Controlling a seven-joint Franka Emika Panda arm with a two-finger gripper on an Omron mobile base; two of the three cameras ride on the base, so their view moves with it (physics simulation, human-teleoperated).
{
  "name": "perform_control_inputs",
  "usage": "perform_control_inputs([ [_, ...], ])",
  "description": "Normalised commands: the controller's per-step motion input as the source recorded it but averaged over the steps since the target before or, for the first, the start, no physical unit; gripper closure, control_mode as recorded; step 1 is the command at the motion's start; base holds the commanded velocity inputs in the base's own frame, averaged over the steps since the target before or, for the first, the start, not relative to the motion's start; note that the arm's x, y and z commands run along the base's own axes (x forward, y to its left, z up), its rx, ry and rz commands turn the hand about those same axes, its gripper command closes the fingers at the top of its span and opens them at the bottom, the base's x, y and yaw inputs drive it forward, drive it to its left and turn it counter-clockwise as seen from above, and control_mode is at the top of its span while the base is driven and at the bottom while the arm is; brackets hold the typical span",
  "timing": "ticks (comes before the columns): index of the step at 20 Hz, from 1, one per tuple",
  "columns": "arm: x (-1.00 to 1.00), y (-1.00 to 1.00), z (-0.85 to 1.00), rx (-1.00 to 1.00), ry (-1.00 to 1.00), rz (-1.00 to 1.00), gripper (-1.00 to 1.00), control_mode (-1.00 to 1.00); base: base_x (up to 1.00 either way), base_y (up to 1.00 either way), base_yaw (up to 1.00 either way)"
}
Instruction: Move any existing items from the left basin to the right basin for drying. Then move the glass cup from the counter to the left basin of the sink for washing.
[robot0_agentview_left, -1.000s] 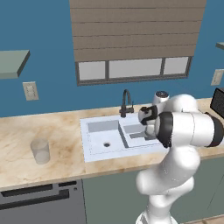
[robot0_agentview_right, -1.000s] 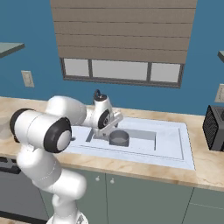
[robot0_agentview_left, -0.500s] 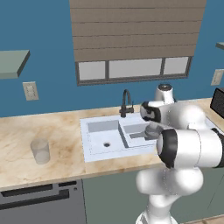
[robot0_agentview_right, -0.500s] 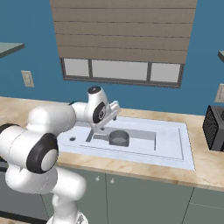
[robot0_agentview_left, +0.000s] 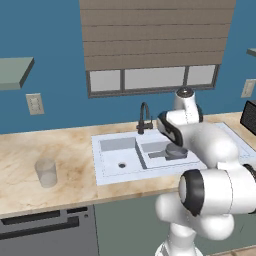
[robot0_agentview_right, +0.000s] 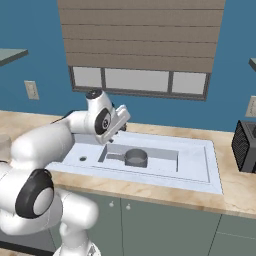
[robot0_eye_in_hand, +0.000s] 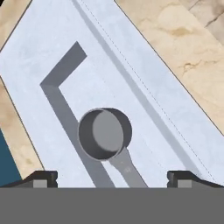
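The tool (robot0_eye_in_hand: 111, 177) is hanging above the sink (robot0_eye_in_hand: 39, 52), its two dark fingertips (robot0_eye_in_hand: 41, 178) showing spread wide apart at the lower corners with nothing between them. Below it, the dark-grey saucepan (robot0_eye_in_hand: 105, 133) is sitting upright in the wider basin (robot0_eye_in_hand: 144, 144), close beside the basin's shaded wall (robot0_eye_in_hand: 65, 113). Its short handle (robot0_eye_in_hand: 127, 168) is pointing toward the bottom edge, lying between the two fingertips but apart from both. The white rim is running diagonally across, and the marbled tabletop (robot0_eye_in_hand: 192, 61) is lying beyond it at the upper right.
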Motion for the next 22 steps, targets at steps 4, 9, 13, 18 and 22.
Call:
perform_control_inputs([
  [4,-0.09,0.29,0.44,-0.1,-0.01,0.18,-1.0,-1.0,0.0,0.0,0.0],
  [9,-0.13,0.39,0.38,-0.12,-0.03,0.24,-1.0,-1.0,0.0,0.0,0.0],
  [13,-0.14,0.51,0.26,-0.13,-0.01,0.28,-1.0,-1.0,0.0,0.0,0.0],
  [18,-0.14,0.64,0.23,-0.14,0.0,0.29,-1.0,-1.0,0.0,0.0,0.0],
  [22,-0.08,0.76,0.16,-0.13,0.0,0.3,-1.0,-1.0,0.0,0.0,0.0],
])
